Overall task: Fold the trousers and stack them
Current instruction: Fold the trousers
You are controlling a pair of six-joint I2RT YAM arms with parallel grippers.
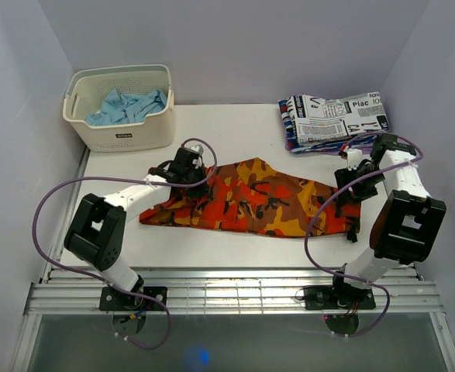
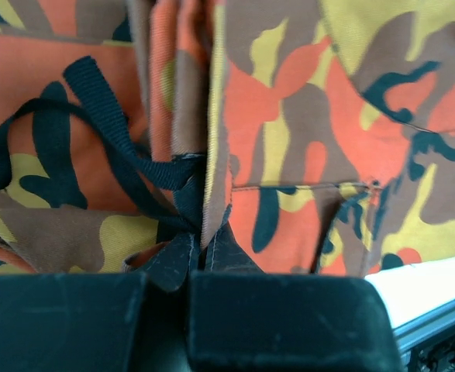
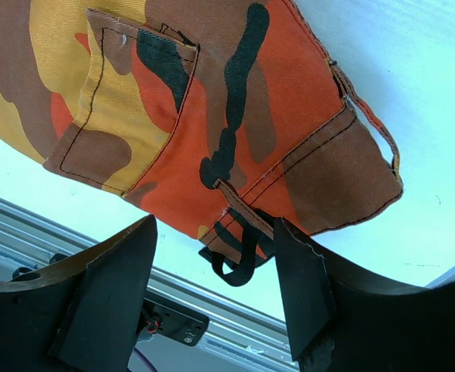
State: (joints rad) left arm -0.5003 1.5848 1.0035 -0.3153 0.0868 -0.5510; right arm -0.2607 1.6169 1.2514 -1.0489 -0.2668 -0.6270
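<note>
Two arms work on one pair of camouflage trousers (image 1: 250, 198), which lies spread across the middle of the white counter (image 1: 235, 128) in orange, yellow, brown and black.

The left claw (image 1: 182, 172) sits at the garment's upper left edge. Its wrist camera shows the claw (image 2: 188, 271) clenched, both dark pads pressed together on a fold of the trousers (image 2: 289, 116). A black drawstring (image 2: 95, 108) runs into the same pinch and loops away ahead of the claw and to its left. A stitched pocket edge lies ahead and to the right of the pads.

The right claw (image 1: 349, 186) is at the opposite end of the garment. Seen from its wrist, the claw (image 3: 215, 232) is released, fingers spread wide and grasping nothing. A corner of the trousers (image 3: 173, 101) lies just ahead of the gap, with a black strap loop (image 3: 239, 260) hanging between the fingers. A patch pocket (image 3: 126, 101) sits ahead of the left finger, and bare counter (image 3: 413, 93) shows beyond the right one.

Well beyond the left claw stands a cream basket (image 1: 118, 132) holding blue cloth (image 1: 126, 105). Beyond the right claw, near it, rests a folded newsprint-patterned pile (image 1: 336, 116).
</note>
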